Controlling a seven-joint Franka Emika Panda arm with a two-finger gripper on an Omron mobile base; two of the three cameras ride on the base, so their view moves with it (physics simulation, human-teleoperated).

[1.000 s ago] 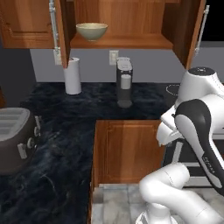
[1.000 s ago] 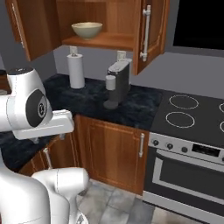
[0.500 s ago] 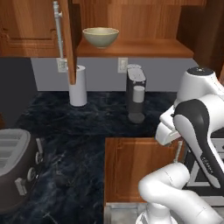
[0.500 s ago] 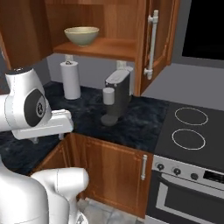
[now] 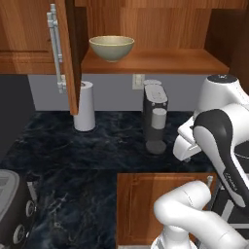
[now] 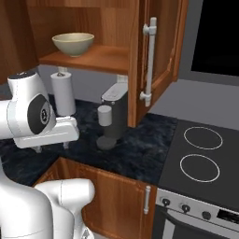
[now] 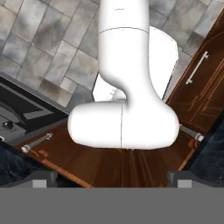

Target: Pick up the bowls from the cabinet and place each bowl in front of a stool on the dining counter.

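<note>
black marbled counter (image 5: 73, 160), grey wall (image 6: 186, 100), grey stone-tile floor (image 7: 48, 48).

The white Franka arm with dark joints (image 5: 219, 146) stands folded close over its own base. From the left base view its rounded lower link curves up from the bottom edge, and a dark-banded upper link bends sharply back down on the right. From the right base view the white upper link with its dark round joint cap (image 6: 35, 114) lies roughly level, reaching to the right. The two small dark finger tips (image 7: 43, 177) sit wide apart, pointing downward.
</note>
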